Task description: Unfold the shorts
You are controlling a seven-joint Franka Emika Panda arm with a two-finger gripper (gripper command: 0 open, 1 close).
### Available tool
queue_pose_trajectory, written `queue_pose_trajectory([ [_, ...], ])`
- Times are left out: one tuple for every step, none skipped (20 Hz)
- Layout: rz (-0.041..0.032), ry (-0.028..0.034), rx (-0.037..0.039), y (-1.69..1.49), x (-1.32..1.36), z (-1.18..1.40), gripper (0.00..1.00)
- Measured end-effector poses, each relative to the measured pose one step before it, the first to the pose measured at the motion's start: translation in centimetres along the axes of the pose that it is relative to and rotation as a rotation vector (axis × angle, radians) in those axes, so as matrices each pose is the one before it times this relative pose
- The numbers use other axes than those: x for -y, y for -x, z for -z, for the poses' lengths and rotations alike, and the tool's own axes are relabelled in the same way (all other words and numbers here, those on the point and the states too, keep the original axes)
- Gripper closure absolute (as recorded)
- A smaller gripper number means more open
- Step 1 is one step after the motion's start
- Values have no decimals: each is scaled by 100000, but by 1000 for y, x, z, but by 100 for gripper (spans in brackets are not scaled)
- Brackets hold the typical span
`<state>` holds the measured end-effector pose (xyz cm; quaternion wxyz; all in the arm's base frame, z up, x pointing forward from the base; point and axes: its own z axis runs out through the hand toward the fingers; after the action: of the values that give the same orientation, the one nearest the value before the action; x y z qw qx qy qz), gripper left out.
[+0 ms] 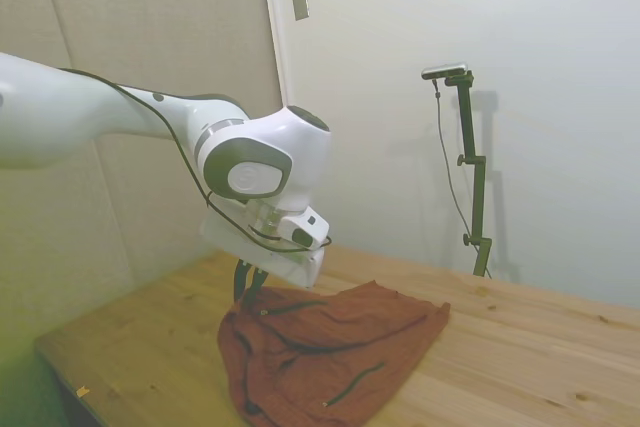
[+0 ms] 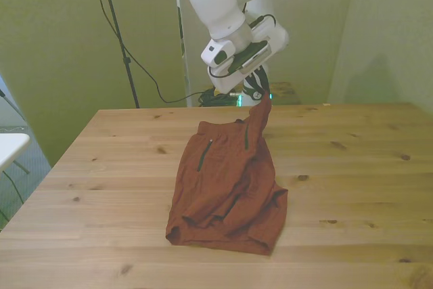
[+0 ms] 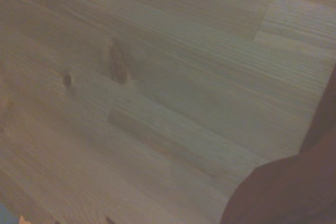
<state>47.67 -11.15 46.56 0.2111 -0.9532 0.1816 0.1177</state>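
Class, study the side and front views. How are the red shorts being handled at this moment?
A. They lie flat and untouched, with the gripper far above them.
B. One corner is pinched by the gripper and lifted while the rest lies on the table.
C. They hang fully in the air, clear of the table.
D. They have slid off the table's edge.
B: in the front view the gripper pinches a raised corner of the shorts, whose bulk lies crumpled on the table.

Fingers pinched, wrist angled down
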Motion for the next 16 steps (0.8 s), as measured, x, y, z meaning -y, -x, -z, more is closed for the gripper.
queue_pose_trajectory([
  [910,525,502,28,518,-520,100],
  [1043,621,772,72,659,-581,100],
  [1004,629,711,73,671,-527,100],
  [962,716,414,36,785,-529,100],
  [1049,815,434,13,887,-561,100],
  [991,741,612,0,822,-514,100],
  [925,838,597,-75,852,-581,100],
  [783,784,604,-116,811,-632,100],
  [845,717,982,-97,699,-671,100],
  [870,732,1182,-60,645,-664,100],
  [751,678,1227,-39,609,-665,0],
  [662,657,1208,-31,485,-624,0],
  [547,764,1187,-18,332,-644,0],
  [348,816,984,-35,193,-590,0],
  [313,738,934,-11,130,-531,0],
  [249,656,658,-15,92,-502,0],
])
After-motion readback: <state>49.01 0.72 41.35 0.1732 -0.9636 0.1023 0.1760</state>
